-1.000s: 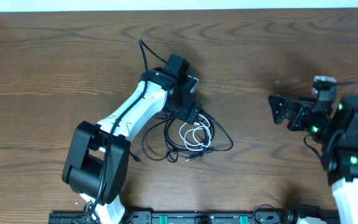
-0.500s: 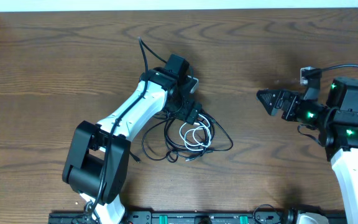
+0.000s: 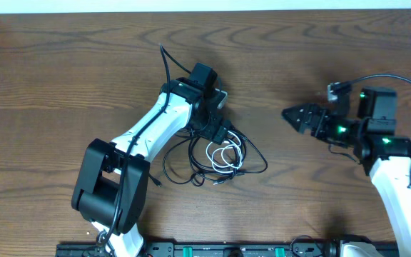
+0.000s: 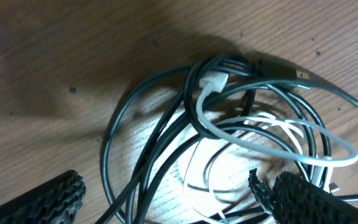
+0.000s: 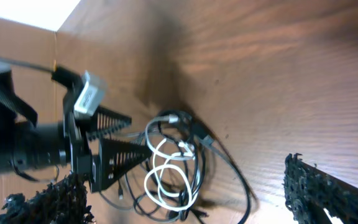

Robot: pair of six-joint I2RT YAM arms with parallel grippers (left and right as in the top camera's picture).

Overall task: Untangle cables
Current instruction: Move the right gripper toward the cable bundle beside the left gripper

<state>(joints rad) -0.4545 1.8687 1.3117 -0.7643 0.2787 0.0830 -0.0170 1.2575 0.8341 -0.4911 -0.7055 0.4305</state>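
The cables (image 3: 223,155) lie in a tangled pile at the table's middle: black loops (image 4: 135,130) wound round a thinner white cord (image 4: 272,146) with a white plug (image 4: 213,81). A black plug end (image 4: 284,70) sticks out at the pile's far side. My left gripper (image 3: 218,131) hangs open just above the pile, its ridged fingers (image 4: 45,200) straddling the loops (image 4: 166,202) without closing on any. My right gripper (image 3: 293,116) is open and empty, pointing left toward the pile from some way off. The pile (image 5: 173,168) shows between its fingers (image 5: 328,193) in the right wrist view.
The left arm's thick black wire (image 3: 166,61) curls up behind its wrist. A black rail (image 3: 227,250) runs along the table's front edge. The left arm's gripper body (image 5: 104,155) stands over the pile in the right wrist view.
My right arm has swung left toward the pile, its open gripper now pointing at the cables. The left arm and the cables have not moved.
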